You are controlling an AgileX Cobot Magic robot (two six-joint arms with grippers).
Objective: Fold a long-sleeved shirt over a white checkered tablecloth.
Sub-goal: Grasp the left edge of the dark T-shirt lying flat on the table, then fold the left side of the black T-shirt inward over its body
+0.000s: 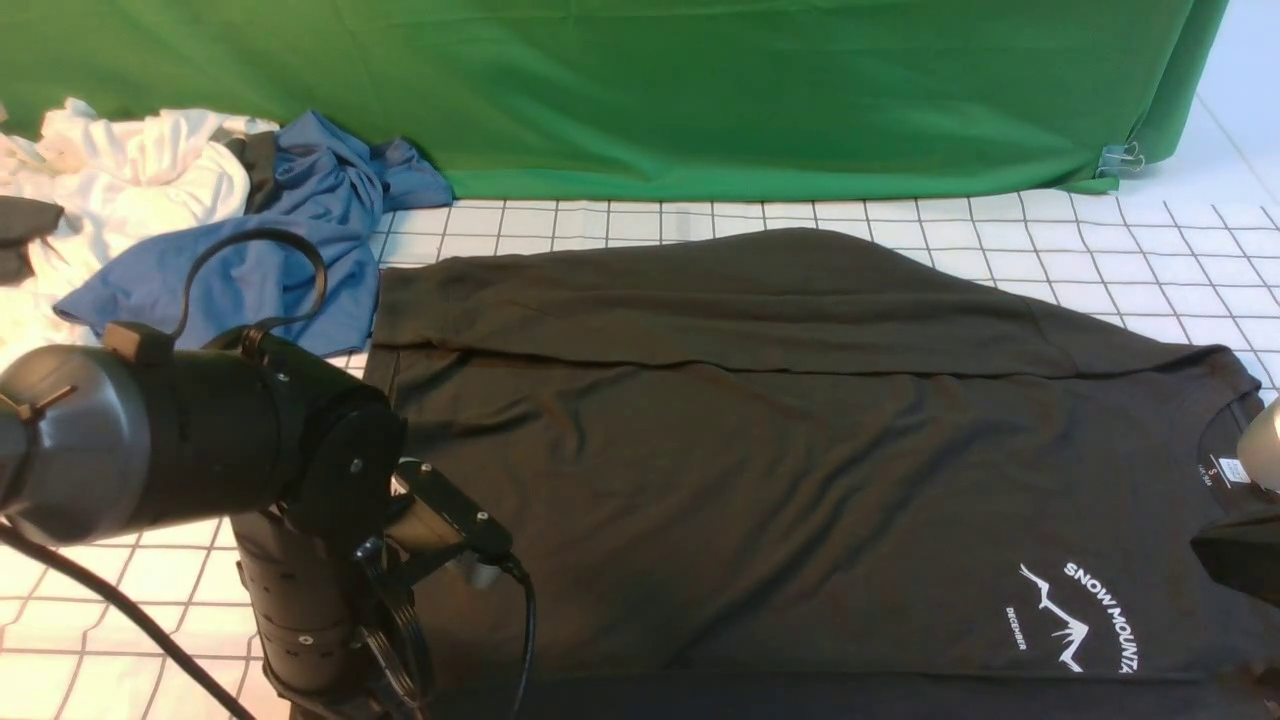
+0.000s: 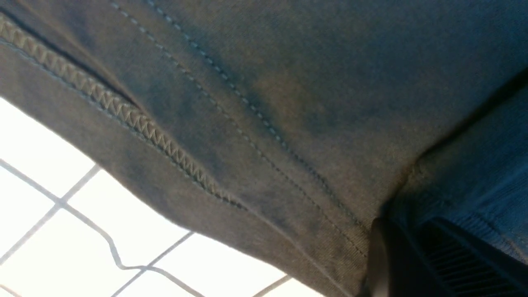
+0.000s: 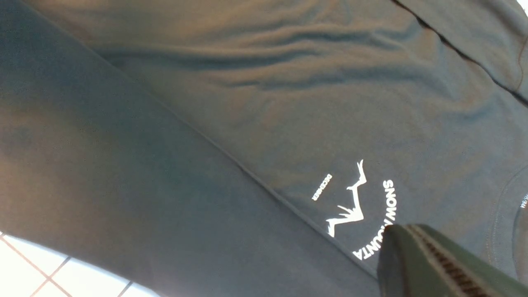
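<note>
The long-sleeved shirt (image 1: 760, 470) is dark charcoal and lies flat on the white checkered tablecloth (image 1: 1120, 260). Its collar and white mountain print (image 1: 1070, 615) are at the right and its hem at the left. The far sleeve is folded across the body. My left arm (image 1: 300, 560) reaches down at the shirt's near left corner, and its jaws are hidden in the front view. In the left wrist view my left gripper (image 2: 406, 235) is closing on the stitched hem (image 2: 231, 136). My right gripper (image 3: 406, 233) is shut and empty, high above the shirt, to the right of the print (image 3: 363, 210).
A blue garment (image 1: 300, 220) and white garments (image 1: 120, 170) are heaped at the back left, against the shirt's far left corner. A green backdrop cloth (image 1: 700, 90) hangs along the back. Part of my right arm (image 1: 1240, 555) shows at the right edge.
</note>
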